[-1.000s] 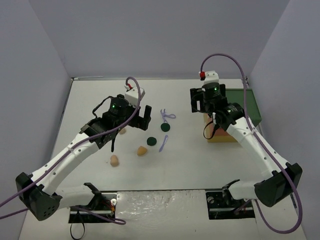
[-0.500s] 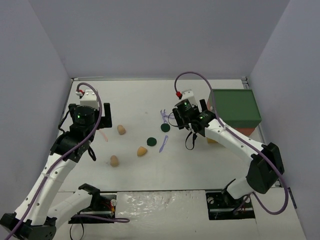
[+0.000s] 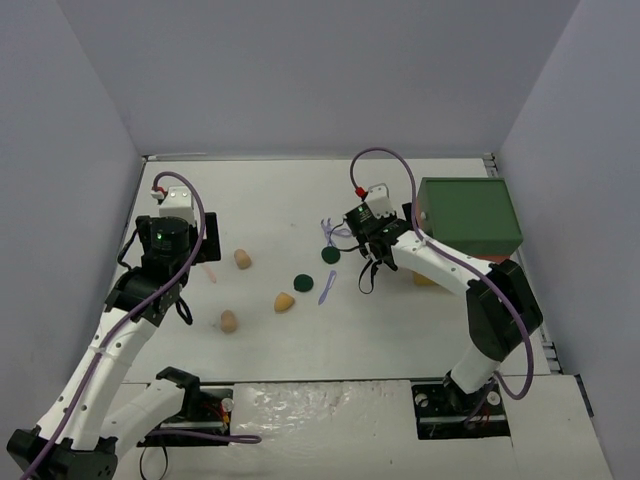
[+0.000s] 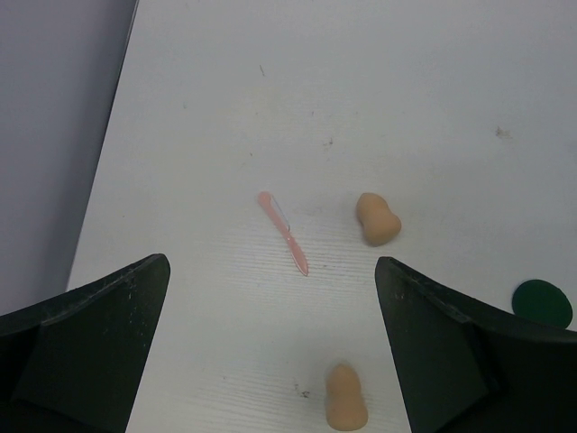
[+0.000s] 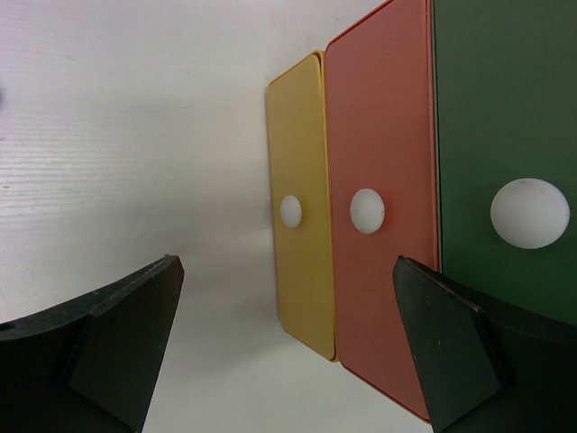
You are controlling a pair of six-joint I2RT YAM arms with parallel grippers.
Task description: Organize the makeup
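Sponges lie nearest, tan and egg-shaped, loose on the white bench [image 3: 400,330]: the first sponge [image 3: 229,321], the second sponge [image 3: 285,301] to its right, the third sponge [image 3: 242,259] farther back. A thin pink stick [image 3: 209,272] lies left of the third sponge. One dark green disc [image 3: 303,282] sits beside a lilac tool [image 3: 327,287]; the other disc [image 3: 330,255] lies beyond. The left pincer [image 4: 270,262] hangs released above the pink stick. The right pincer [image 5: 287,262], jaws wide and holding nothing, faces the green-topped box [image 3: 470,215].
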